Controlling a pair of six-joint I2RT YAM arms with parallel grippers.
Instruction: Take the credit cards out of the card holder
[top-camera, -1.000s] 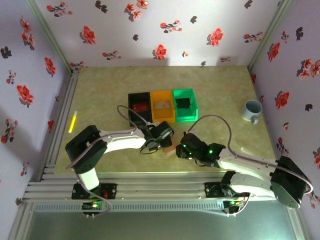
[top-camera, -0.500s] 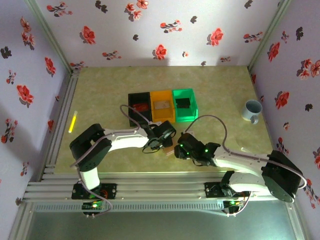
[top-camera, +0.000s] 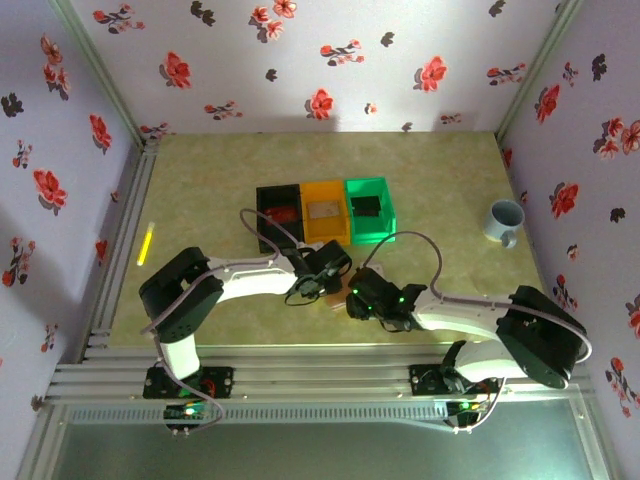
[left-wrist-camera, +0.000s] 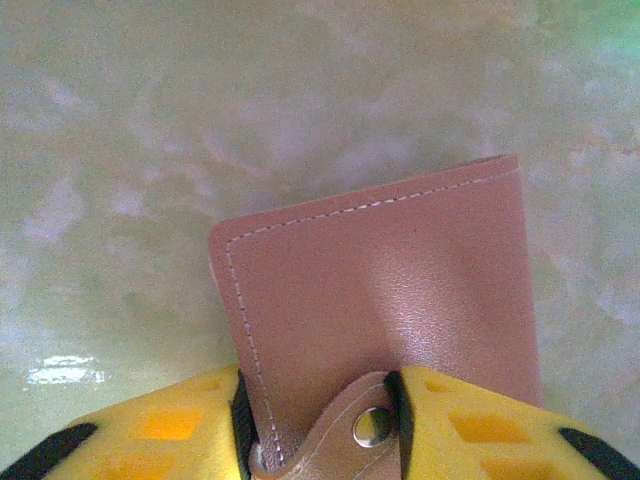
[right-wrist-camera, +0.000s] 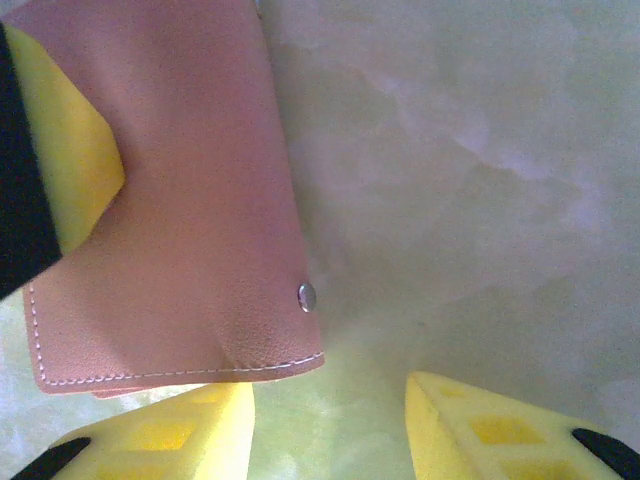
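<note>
1. The right end effector (right-wrist-camera: 330, 430) hangs low over the counter (right-wrist-camera: 480, 180), fingers apart and holding nothing.
2. Just beyond it the folded card holder (left-wrist-camera: 380, 300) sits at the counter's near middle, its snap tab between the part-open fingers of the left end effector (left-wrist-camera: 320, 430).
3. Farther back, a row: black bin (top-camera: 261, 220), orange bin (top-camera: 325, 189), green bin (top-camera: 386, 225).

Left end effector (left-wrist-camera: 320, 430) part open (at card holder (left-wrist-camera: 380, 290)), right end effector (right-wrist-camera: 330, 430) spread open

From high above and behind the card holder (top-camera: 336, 299), we look down over the whole bench (top-camera: 200, 180). Our two wrist cameras face down very close to the card holder, from different sides of it; all three views share it.
</note>
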